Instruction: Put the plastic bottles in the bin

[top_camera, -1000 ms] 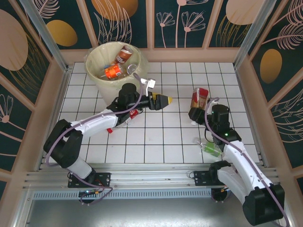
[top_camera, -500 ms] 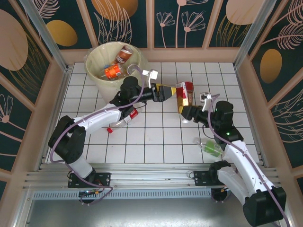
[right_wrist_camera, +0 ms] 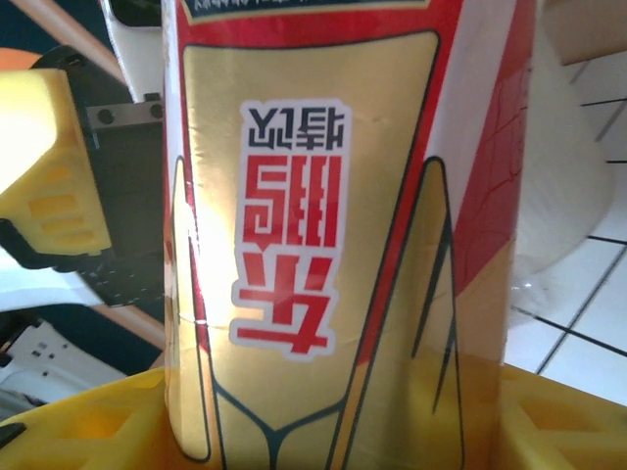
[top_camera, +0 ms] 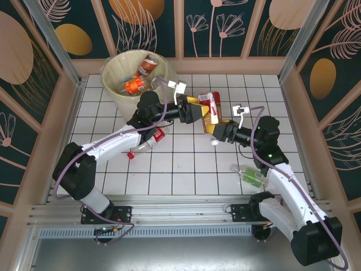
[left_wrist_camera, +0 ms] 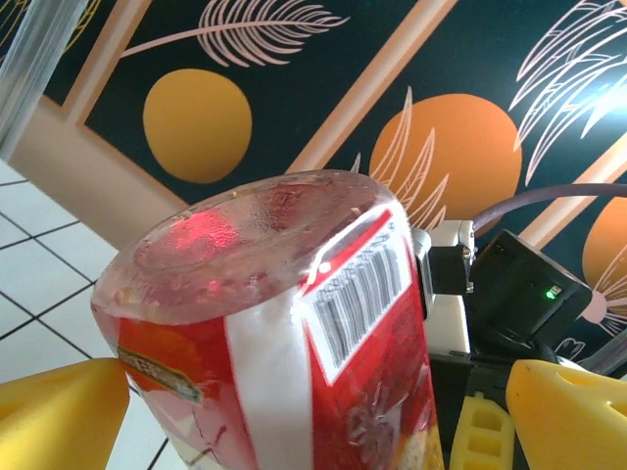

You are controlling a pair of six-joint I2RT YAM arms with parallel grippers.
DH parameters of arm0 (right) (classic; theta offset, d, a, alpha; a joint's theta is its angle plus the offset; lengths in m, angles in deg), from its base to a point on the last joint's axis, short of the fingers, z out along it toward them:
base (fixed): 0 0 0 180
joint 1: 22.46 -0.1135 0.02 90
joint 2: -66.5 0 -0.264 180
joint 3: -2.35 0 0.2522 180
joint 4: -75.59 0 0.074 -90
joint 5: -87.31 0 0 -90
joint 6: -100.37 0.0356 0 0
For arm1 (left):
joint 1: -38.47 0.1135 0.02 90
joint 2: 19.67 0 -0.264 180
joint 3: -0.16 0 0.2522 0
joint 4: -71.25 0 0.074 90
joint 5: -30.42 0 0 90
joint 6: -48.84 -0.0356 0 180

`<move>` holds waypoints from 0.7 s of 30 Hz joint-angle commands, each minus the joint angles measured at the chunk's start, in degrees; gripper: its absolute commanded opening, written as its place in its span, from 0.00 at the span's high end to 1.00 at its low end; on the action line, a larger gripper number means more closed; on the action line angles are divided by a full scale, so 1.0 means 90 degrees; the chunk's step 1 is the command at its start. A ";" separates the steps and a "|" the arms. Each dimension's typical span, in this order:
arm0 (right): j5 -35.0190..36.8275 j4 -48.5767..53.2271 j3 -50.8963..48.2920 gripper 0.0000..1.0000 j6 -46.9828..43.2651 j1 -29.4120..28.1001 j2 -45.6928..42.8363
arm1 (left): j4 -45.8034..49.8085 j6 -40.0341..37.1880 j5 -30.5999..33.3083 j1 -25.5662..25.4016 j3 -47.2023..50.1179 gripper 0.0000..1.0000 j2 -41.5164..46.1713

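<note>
Red-and-gold-labelled plastic bottle [top_camera: 213, 103] sits clamped in the fingers [right_wrist_camera: 78, 431] of the right gripper [top_camera: 221, 130], its base between the spread, released yellow fingers [left_wrist_camera: 59, 411] of the left gripper [top_camera: 200, 111].

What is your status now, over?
Right pincer shut on red bottle. Left pincer open, straddling its base. Bin at far left. Green bottle aside, not blocking.
</note>
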 commanded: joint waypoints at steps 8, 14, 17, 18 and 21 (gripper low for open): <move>-0.0617 -0.1111 0.0370 0.40 0.0514 -0.0331 0.0085 | -0.0855 0.0375 -0.0637 -0.0011 0.0244 0.01 0.0309; -0.0786 -0.1226 0.0519 0.41 0.0639 -0.0367 0.0116 | -0.1848 0.1129 -0.0956 0.0114 0.0327 0.01 0.0322; -0.0930 -0.1518 0.0532 0.42 0.0847 -0.0393 0.0206 | -0.2349 0.1566 -0.1200 0.0150 0.0296 0.01 0.0255; -0.0977 -0.1590 0.0544 0.42 0.0893 -0.0400 0.0254 | -0.2485 0.1685 -0.1252 0.0159 0.0285 0.02 0.0243; -0.1027 -0.1700 0.0564 0.42 0.0944 -0.0456 0.0363 | -0.2561 0.1735 -0.1317 0.0169 0.0251 0.04 0.0279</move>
